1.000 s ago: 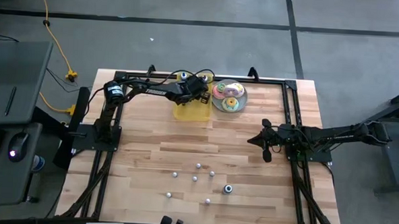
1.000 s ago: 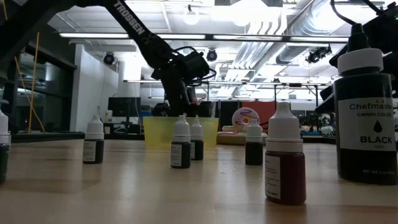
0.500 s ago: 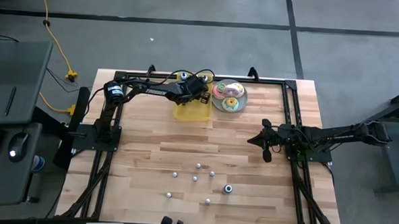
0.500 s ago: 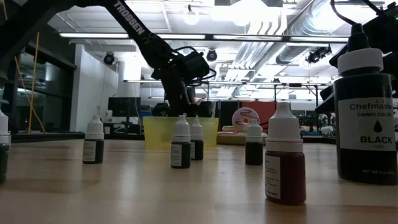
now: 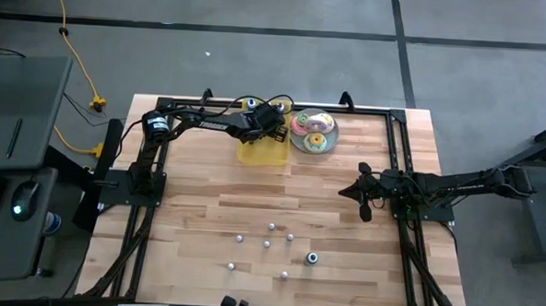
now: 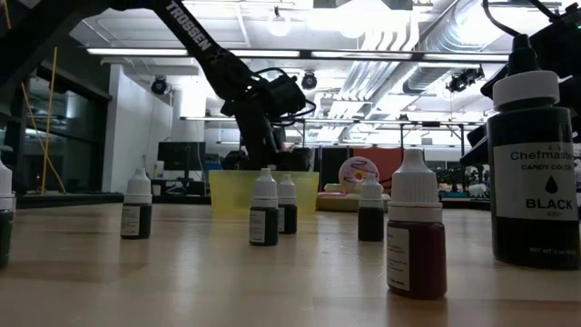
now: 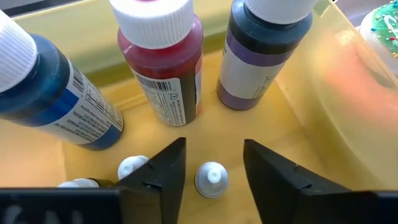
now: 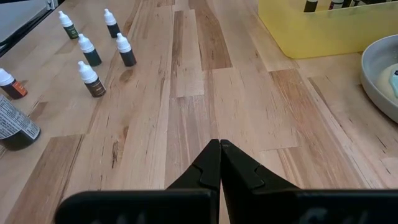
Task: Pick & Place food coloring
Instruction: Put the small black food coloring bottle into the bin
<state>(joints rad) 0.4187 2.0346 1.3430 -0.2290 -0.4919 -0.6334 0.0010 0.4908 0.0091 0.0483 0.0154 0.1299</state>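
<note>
Left wrist view: open left gripper (image 7: pixel 212 163) straddles upright, cap-up food coloring (image 7: pixel 211 179).

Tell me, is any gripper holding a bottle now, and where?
Nothing is held. The left gripper is open around a small bottle in the yellow tray; the right gripper is shut, empty.

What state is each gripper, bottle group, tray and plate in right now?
Left gripper: jaws open, over the yellow tray.
Small bottle: between the jaws, in the tray.
Right gripper: jaws shut, empty.
Loose small bottles: upright on the table.
Black food coloring bottle: upright.
Doughnut plate: beside the tray.
</note>
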